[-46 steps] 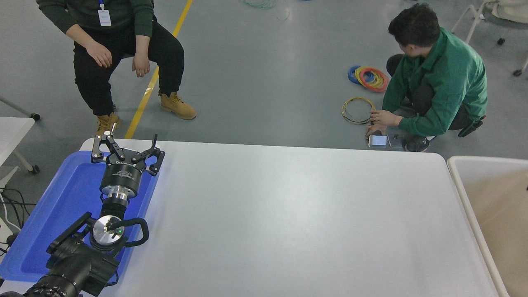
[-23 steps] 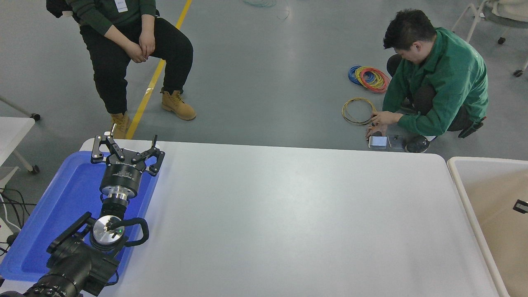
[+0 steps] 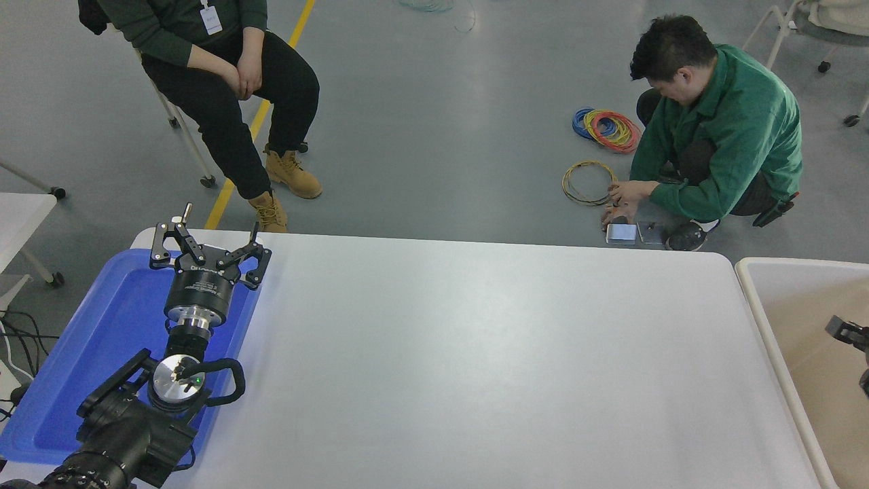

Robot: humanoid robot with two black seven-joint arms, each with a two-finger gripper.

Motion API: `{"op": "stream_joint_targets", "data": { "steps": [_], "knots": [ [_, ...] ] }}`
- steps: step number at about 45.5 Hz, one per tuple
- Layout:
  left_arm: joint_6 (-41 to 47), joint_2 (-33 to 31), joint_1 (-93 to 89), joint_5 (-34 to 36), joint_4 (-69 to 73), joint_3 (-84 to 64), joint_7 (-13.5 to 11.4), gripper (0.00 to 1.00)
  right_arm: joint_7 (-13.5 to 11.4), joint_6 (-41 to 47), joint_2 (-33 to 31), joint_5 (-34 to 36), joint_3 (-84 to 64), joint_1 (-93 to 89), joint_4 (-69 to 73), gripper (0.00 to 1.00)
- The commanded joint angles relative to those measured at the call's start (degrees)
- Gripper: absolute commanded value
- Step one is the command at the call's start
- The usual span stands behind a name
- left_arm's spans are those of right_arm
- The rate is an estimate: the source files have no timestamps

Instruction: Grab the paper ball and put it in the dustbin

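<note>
Dustbin (image 3: pixel 753 299) holds right gripper (image 3: pixel 848 334) tip at frame edge.

You will find little to read here: faint white lettering runs across the black cylindrical body of the left gripper (image 3: pixel 209 252), just behind its spread fingers (image 3: pixel 163 246), but it is too small and blurred to make out.

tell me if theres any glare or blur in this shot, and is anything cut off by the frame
Head view: soft overhead light leaves a pale sheen on the white table and the grey floor, with no harsh glare; focus is sharp throughout, even on the left gripper over the blue tray; the right gripper is clipped by the right edge above the dustbin, itself cropped.
</note>
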Motion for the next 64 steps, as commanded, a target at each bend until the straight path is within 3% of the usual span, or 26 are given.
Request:
{"op": "stream_joint_targets", "data": {
  "steps": [1, 11, 15, 20, 27, 34, 38, 58, 64],
  "knots": [
    [0.0, 0.0, 0.0, 0.0, 0.0, 0.0, 0.0, 1.0, 0.1, -0.2, -0.9, 0.0, 17.3, 6.4, -0.1, 1.0],
    [0.0, 0.0, 0.0, 0.0, 0.0, 0.0, 0.0, 1.0, 0.4, 0.2, -2.8, 0.0, 34.5, 11.8, 3.7, 1.0],
    [0.0, -0.1, 0.0, 0.0, 0.0, 0.0, 0.0, 1.0, 2.0, 0.3, -5.5, 0.0, 35.5, 13.9, 7.2, 1.0],
    [0.0, -0.1, 0.0, 0.0, 0.0, 0.0, 0.0, 1.0, 5.8, 0.4, -8.0, 0.0, 38.9, 14.4, 12.9, 1.0],
    [0.0, -0.1, 0.0, 0.0, 0.0, 0.0, 0.0, 1.0, 11.8, 0.7, -9.0, 0.0, 55.3, 11.2, 18.7, 1.0],
    [0.0, 0.0, 0.0, 0.0, 0.0, 0.0, 0.0, 1.0, 21.3, 0.8, -7.9, 0.0, 72.2, 3.2, 27.3, 1.0],
    [0.0, -0.1, 0.0, 0.0, 0.0, 0.0, 0.0, 1.0, 24.7, 1.0, -6.3, 0.0, 79.1, -0.9, 30.5, 1.0],
    [0.0, 0.0, 0.0, 0.0, 0.0, 0.0, 0.0, 1.0, 25.5, 14.0, 0.6, 0.0, 99.4, -15.0, 32.5, 1.0],
    [0.0, 0.0, 0.0, 0.0, 0.0, 0.0, 0.0, 1.0, 27.8, 14.2, 3.2, 0.0, 99.7, -16.8, 32.5, 1.0]
  ]
}}
